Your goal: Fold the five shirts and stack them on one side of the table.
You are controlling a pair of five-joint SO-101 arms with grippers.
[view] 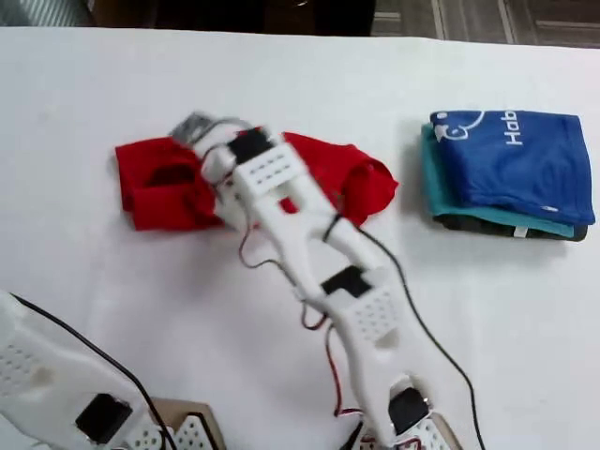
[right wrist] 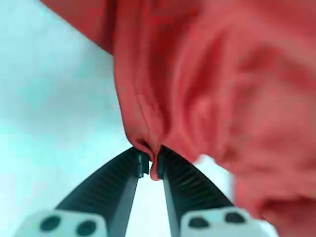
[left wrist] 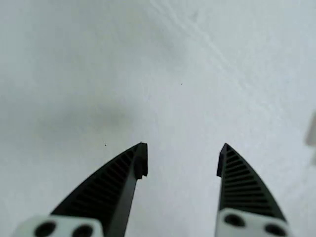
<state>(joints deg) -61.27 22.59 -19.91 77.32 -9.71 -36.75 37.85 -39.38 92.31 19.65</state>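
- The white table (view: 112, 84) carries everything; its far edge runs along the top of the high view, and its cloth is lightly creased under the left arm.
- The right arm (view: 309, 244) rises from the near edge, about the middle. It stretches diagonally toward the far-left corner, with its elbow bent and its wrist over the middle of the red shirt.
- The red shirt (view: 159, 183) lies a little left of the table's centre.
  - Its long axis runs side to side, roughly parallel to the far edge.
  - It is not flat. The end toward the left edge is doubled over into a blocky, thick fold, and the end toward the right edge is rumpled into a rounded bunch.
  - It is only a little apart from the stack.
- A stack of folded shirts sits near the right edge. The blue shirt (view: 516, 164) with white print is on top, a teal shirt (view: 434, 183) is beneath it, and a dark shirt (view: 469, 223) is at the bottom. Their edges are nearly flush.
- The left arm (view: 47, 384) sits low at the near-left corner, folded back over its base.
- The right gripper (right wrist: 150, 165) is clamped on a hemmed edge of the red shirt, and the cloth hangs bunched from the pinch.
- The left gripper (left wrist: 181, 160) has its fingers spread apart, holding nothing, above bare table.
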